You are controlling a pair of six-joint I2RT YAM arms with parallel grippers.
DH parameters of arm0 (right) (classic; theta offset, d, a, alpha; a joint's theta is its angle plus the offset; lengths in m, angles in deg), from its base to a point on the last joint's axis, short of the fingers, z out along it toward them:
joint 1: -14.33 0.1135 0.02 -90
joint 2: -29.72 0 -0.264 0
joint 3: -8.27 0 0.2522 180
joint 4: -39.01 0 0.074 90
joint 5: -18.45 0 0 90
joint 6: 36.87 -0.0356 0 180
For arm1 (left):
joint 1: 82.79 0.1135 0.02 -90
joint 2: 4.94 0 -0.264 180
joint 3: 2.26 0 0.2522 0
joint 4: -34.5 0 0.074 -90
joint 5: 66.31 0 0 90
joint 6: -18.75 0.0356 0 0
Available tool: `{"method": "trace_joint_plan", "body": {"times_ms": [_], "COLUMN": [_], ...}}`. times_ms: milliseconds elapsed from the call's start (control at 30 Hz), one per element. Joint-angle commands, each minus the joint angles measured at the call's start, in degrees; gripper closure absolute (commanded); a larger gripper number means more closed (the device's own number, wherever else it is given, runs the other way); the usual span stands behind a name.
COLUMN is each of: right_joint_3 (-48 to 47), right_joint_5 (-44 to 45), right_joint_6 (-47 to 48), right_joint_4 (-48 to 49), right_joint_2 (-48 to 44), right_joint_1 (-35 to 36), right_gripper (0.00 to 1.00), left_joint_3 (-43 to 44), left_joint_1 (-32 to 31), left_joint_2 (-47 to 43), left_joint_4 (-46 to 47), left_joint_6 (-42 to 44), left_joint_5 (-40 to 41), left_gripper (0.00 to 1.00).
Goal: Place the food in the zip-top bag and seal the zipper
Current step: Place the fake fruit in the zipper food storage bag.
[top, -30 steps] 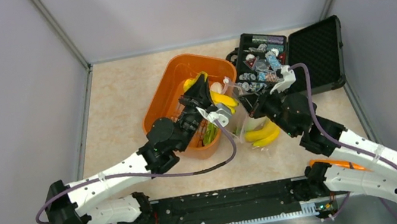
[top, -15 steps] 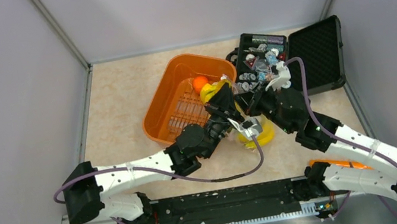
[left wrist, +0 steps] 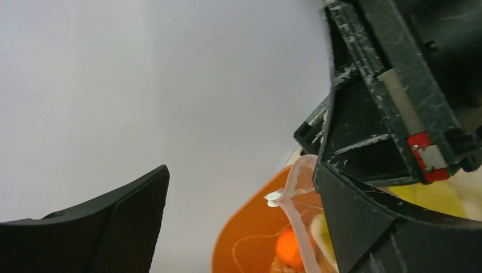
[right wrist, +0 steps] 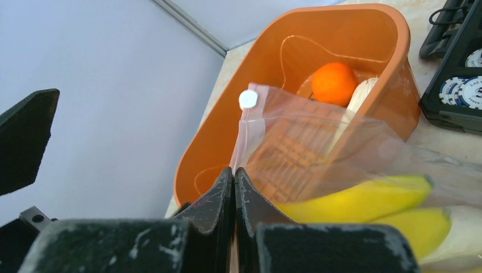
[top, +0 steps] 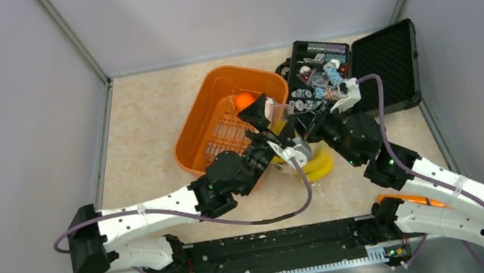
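Your left gripper (left wrist: 241, 182) gapes empty, so only the right gripper (right wrist: 233, 173), pinched shut on the zip-top bag (right wrist: 318, 136), holds it up, and the bananas (right wrist: 352, 202) may spill as you reach for the orange (right wrist: 334, 82) at eleven o'clock.

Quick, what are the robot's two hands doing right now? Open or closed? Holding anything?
Left gripper: open, holding nothing.
Right gripper: shut on the edge of the zip-top bag.

The left arm's black end effector (top: 270, 119) is spreading wide open, letting go of the yellow toy bananas (top: 317, 166) carried over from the orange slotted plastic basket (top: 211, 123); they are now lying inside the crinkly clear zip-top bag (right wrist: 341, 148)
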Motion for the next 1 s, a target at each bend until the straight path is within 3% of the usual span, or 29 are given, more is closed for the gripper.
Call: {"method": "trace_joint_plan", "body": {"times_ms": [0,200,367,500,600,733,900,967], "right_joint_3": [-0.9,-2.9,-2.9,5.4,-2.3,-8.9,-14.3,-13.7], "right_joint_5": [0.6,-3.3,-10.3,0.5,8.3,14.9,5.2,0.9], "right_joint_6": [1.4,4.6,11.0,11.2,15.2,13.8,10.4,12.0], "right_joint_4": [3.4,1.8,6.0,14.0,3.7,-13.6,-28.1,-23.9], "right_joint_2": [-1.6,-3.4,-5.7,-15.3,-18.5,-13.2,2.9,3.0], "right_joint_1": [-0.7,-2.8,-3.7,-3.6,-3.7,-3.7,-3.7,-3.6], "right_gripper": [1.0,1.0,1.0,1.0,1.0,1.0,1.0,1.0], "left_joint_3": [3.8,6.7,6.5,5.3,6.5,6.7,7.7,7.5], "left_joint_1": [1.3,9.9,18.1,22.7,25.1,27.3,33.2,35.5], "left_joint_2": [-6.8,-16.0,-20.2,-22.7,-21.5,-18.4,-13.5,-12.7], "left_joint_4": [-7.0,-24.9,-34.3,-37.7,-41.7,-44.0,-48.3,-49.9], "left_joint_6": [-14.7,-34.6,-46.1,-52.5,-55.8,-58.2,-64.8,-66.3], "left_joint_5": [-0.1,-11.5,-14.5,-15.6,-15.9,-16.2,-20.3,-22.1], "left_gripper": [0.01,0.01,0.01,0.01,0.01,0.01,0.01,0.01]}}
